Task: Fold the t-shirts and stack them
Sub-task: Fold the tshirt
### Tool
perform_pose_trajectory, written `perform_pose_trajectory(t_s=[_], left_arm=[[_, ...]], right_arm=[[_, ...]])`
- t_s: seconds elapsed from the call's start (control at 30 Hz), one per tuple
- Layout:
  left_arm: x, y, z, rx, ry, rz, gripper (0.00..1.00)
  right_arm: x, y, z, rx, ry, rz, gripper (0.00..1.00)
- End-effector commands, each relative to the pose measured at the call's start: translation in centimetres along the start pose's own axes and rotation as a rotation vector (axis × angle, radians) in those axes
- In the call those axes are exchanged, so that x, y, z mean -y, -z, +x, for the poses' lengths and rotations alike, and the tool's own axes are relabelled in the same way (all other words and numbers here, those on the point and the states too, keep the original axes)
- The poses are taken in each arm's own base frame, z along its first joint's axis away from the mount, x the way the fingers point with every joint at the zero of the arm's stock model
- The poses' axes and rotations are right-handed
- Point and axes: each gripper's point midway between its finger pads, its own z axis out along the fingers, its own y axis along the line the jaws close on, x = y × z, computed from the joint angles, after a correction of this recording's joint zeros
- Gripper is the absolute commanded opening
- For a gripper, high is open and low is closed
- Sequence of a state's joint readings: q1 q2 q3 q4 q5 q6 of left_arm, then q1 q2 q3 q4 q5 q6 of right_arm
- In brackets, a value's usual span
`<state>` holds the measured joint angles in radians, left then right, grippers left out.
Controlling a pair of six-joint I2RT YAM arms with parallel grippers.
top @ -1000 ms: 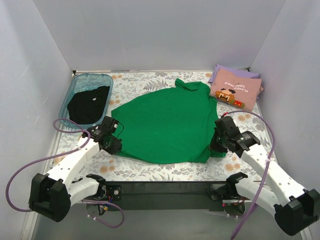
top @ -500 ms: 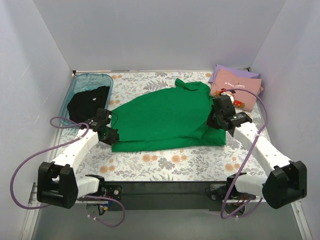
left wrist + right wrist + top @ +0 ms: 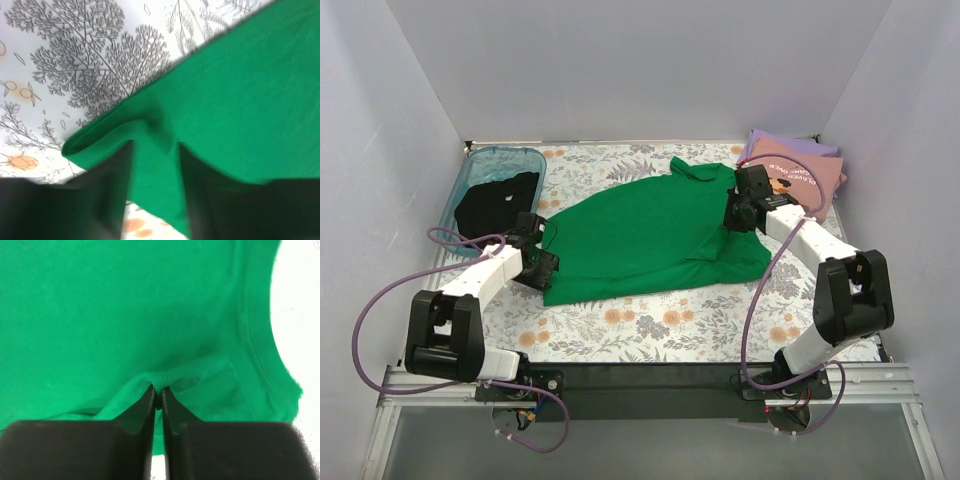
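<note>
Clearly both arms are working the green t-shirt (image 3: 650, 235), which lies spread across the middle of the floral table (image 3: 650, 325). The left gripper (image 3: 538, 265) sits at the shirt's lower-left corner. Its wrist view shows a doubled ridge of green cloth between the two dark fingers (image 3: 112, 190), which are parting to let go of the fabric. The right gripper (image 3: 735, 212) is at the shirt's right edge, toward the upper right of the frame. Its fingers are pressed almost together on a thin stitched hem, which puckers at the pinch.

Holding two opposite edges at once looked meant to carry the near hem up over the body as one straight fold, with no sagging in the middle.

A pink t-shirt (image 3: 810, 178) rests folded on a lavender t-shirt (image 3: 780, 143) in the upper-right corner, presumably the stack this one will join. A black t-shirt (image 3: 495, 205) waits crumpled in the teal plastic bin (image 3: 505, 155) at upper left.
</note>
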<state>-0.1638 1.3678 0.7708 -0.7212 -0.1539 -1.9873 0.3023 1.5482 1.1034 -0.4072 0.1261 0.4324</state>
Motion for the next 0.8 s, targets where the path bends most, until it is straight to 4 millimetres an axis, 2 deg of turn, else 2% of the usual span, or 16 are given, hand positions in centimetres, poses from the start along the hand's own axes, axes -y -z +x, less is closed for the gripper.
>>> perform_pose_trajectory(t_s=[0.0, 0.07, 0.1, 0.13, 0.17, 0.23, 0.33, 0.4, 0.43, 0.53, 0.77], left_arm=[[2.1, 0.6, -2.0, 0.075, 0.061, 0.038, 0.46], [2.7, 1.3, -2.5, 0.092, 0.058, 0.042, 0.63], [2.5, 1.6, -2.7, 0.099, 0.058, 0.031, 0.68], [3.2, 2.6, -3.0, 0.107, 0.055, 0.067, 0.70], [3.3, 3.0, -3.0, 0.103, 0.057, 0.082, 0.71], [3.7, 4.0, -2.9, 0.093, 0.056, 0.130, 0.73], [3.6, 5.5, -2.6, 0.087, 0.032, 0.196, 0.74], [3.3, 6.3, -2.4, 0.084, 0.011, 0.225, 0.75], [3.2, 6.4, -2.4, 0.083, 0.007, 0.230, 0.76], [2.6, 6.6, -1.9, 0.070, -0.038, 0.243, 0.80], [0.9, 5.7, -1.3, 0.052, -0.078, 0.201, 0.81]], right_arm=[[-2.1, -0.3, -3.8, 0.084, 0.062, -0.087, 0.16], [-2.4, -0.7, -3.7, 0.069, 0.072, -0.104, 0.31], [-2.5, -0.5, -3.7, 0.069, 0.074, -0.116, 0.39], [-2.8, -0.2, -3.7, 0.070, 0.078, -0.131, 0.52], [-3.4, 0.2, -3.2, 0.053, 0.087, -0.178, 0.58], [-3.6, 0.9, -2.0, 0.036, 0.095, -0.214, 0.64], [-3.6, 1.3, 1.3, -0.028, 0.088, -0.267, 0.65], [-4.4, 1.7, 2.6, -0.045, 0.078, -0.324, 0.65], [-4.0, 1.3, 4.0, -0.076, 0.073, -0.320, 0.65], [-3.6, 0.8, 5.9, -0.110, 0.062, -0.293, 0.64], [-3.3, -1.2, 8.0, -0.174, 0.029, -0.268, 0.59]])
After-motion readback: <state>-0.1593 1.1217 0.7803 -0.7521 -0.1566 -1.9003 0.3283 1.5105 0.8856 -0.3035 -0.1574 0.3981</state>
